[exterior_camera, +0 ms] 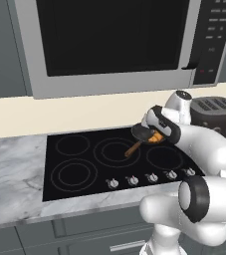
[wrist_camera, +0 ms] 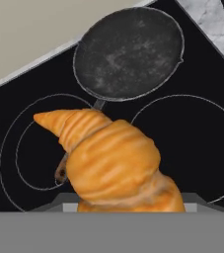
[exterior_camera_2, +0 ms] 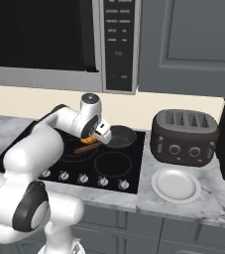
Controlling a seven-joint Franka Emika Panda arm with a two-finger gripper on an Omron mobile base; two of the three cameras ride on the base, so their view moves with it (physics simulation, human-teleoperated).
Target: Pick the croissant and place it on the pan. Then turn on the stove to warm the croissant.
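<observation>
Kitchen counter scene, black stove point(exterior_camera: 84, 164) set in marble. Gripper point(exterior_camera_2: 90, 140) is clamped on the croissant point(wrist_camera: 113, 163), carrying it above the burners just short of the pan point(wrist_camera: 128, 52), which sits on the back burner near the toaster point(exterior_camera_2: 184, 136).

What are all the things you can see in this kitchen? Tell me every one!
croissant: one, golden-orange, held in the air over the stove, near the pan
pan: one, dark grey, brown handle, on the stove's back burner, nothing in it
stove: one, black glass, set in the counter
knobs: five, silver, along the stove's front
microwave: one, grey and black, above the stove
toaster: one, dark, right of the stove
plate: one, white, in front of the toaster
counter: grey marble
gripper: one, white arm, closed on the croissant
</observation>
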